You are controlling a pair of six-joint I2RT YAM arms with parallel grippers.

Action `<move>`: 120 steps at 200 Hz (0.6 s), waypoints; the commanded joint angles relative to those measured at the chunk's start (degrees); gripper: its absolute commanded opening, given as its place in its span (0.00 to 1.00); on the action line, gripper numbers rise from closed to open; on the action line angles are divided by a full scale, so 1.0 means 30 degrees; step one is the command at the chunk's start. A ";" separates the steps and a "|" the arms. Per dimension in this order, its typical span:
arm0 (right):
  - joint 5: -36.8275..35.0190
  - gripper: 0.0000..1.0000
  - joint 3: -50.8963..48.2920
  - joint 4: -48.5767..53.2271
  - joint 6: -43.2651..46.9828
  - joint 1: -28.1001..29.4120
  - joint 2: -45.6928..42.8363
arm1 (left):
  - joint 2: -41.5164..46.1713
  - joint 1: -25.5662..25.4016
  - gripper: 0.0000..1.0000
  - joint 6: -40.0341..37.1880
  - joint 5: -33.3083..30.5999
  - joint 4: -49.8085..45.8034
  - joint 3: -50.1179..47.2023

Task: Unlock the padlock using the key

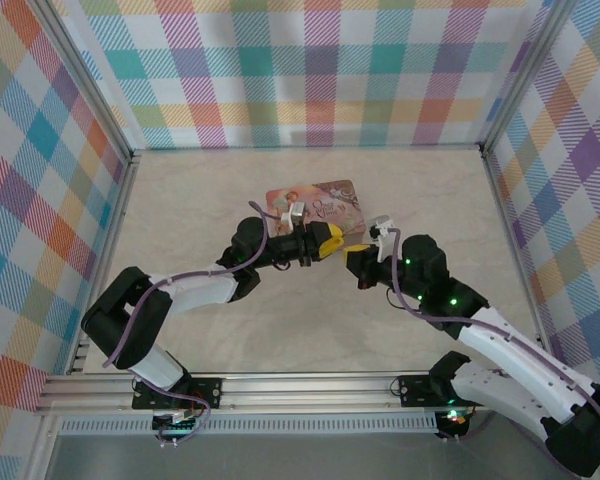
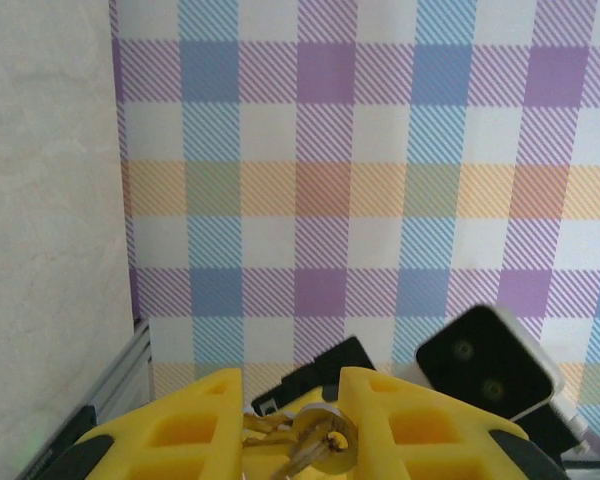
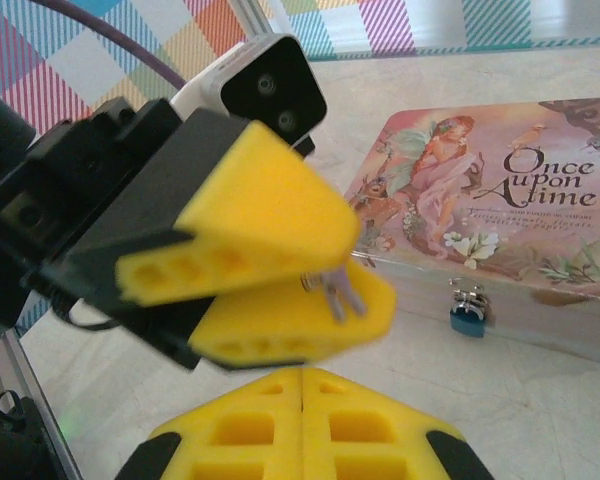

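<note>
My left gripper [image 1: 327, 240] is shut on the key [image 2: 313, 452], a small greyish sliver on a metal ring pinched between its yellow fingers [image 2: 195, 420]. In the right wrist view the key [image 3: 342, 292] pokes out from the left gripper [image 3: 368, 262], which hovers in front of the tin. The padlock [image 3: 467, 320], tiny and blue, hangs from the hasp on the front wall of the pink floral tin [image 3: 500, 200]. My right gripper [image 3: 302, 374] is shut with nothing in it, just below and in front of the left gripper, a short way right of the padlock.
The pink tin [image 1: 320, 203] lies on the beige table [image 1: 200, 190] just behind both grippers. Plaid walls [image 1: 310, 70] enclose the table at the back and sides. The right gripper [image 1: 358, 258] sits close beside the left one. A purple cable [image 1: 180, 280] runs along the left arm.
</note>
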State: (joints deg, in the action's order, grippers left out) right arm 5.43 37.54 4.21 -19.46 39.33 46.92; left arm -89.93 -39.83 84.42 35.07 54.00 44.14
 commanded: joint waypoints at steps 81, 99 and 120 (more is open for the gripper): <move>-0.0405 0.35 0.0625 0.0840 0.0013 -0.0066 0.0229 | 0.1341 0.0214 0.10 -0.2778 0.0136 -0.3747 0.0745; -0.0729 0.36 0.0739 0.0925 -0.0012 -0.0103 0.0314 | 0.1934 0.0212 0.12 -0.3949 0.0153 -0.5603 0.0944; -0.1053 0.39 0.0558 0.0812 -0.0428 -0.0219 0.0357 | 0.2971 0.0212 0.14 -0.6084 -0.0414 -0.8944 0.1135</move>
State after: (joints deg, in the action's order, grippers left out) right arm 3.86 37.58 6.61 -20.14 39.31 48.10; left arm -85.73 -39.44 74.63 34.65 38.57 45.04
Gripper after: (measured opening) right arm 0.384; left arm 0.137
